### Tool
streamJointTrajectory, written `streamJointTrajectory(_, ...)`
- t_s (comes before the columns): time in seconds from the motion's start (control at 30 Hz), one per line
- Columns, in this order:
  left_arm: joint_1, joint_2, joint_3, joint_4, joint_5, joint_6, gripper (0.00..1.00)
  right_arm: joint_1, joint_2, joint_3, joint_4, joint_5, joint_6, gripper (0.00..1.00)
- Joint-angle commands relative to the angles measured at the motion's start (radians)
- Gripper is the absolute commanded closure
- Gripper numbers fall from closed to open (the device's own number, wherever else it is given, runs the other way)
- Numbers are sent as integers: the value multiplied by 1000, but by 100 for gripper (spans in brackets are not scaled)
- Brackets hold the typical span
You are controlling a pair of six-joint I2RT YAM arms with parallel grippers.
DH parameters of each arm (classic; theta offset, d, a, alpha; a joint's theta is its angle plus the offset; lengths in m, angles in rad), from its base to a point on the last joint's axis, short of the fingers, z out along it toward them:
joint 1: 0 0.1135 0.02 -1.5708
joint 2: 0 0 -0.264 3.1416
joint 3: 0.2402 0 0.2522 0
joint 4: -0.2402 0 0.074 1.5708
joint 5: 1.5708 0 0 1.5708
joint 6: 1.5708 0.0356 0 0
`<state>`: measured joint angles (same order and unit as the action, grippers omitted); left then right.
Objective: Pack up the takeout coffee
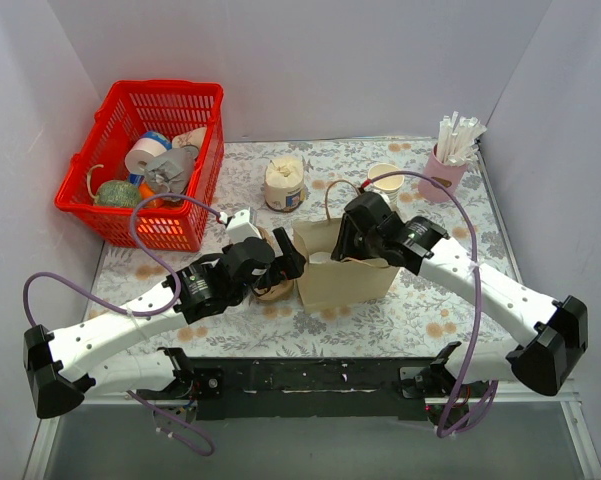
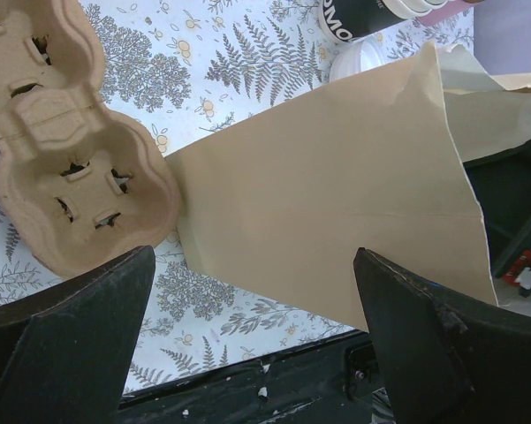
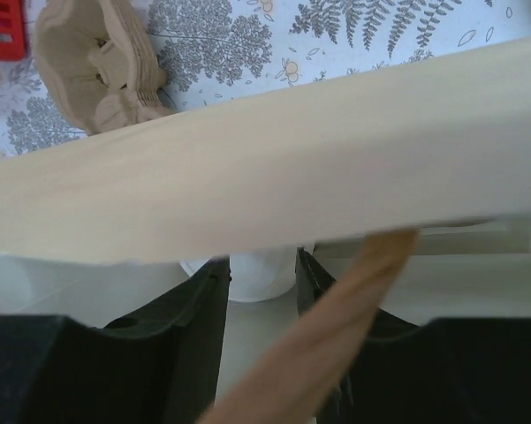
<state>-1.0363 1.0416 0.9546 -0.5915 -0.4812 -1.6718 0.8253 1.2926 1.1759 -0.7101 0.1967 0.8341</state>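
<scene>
Table (image 1: 430,300): flat top under a cloth printed with grey ferns and small orange flowers.
Basket (image 1: 140,88): red plastic lattice, rectangular, at the far left, filled with mixed items.
Paper bag (image 1: 350,275): plain brown kraft, smooth and creased, at the centre; a twisted paper handle (image 3: 336,327) shows at its mouth.
Cup carrier (image 2: 62,159): moulded tan pulp, rough and lobed, with slotted wells, touching the bag's left side.
Jar (image 1: 284,183): cream, cylindrical, brown label, beyond the bag.
Holder (image 1: 442,175): pink, full of white sticks, far right.
Stack of cups (image 1: 385,180): white paper, lidless.
Takeout coffee (image 3: 263,284): white paper cup at the bag's mouth, behind its rim, between the opening black fingers of the right gripper (image 3: 261,265).
Left gripper (image 2: 254,256): jaws spread wide and empty, over the bag's edge beside the carrier.
</scene>
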Motion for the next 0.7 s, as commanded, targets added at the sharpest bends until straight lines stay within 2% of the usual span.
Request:
streamJointTrajectory(0.0,2,-9,18,-11,-4,6,2,3,-44,68,-26,53,-12,55)
streamJointTrajectory(0.4,2,-8,30,-27,-13,1,2,3,-122,152,-31,102,-41,49)
streamJointTrajectory(0.67,2,-23,61,-79,-60,-11,2,1,-223,188,81,130,-122,43)
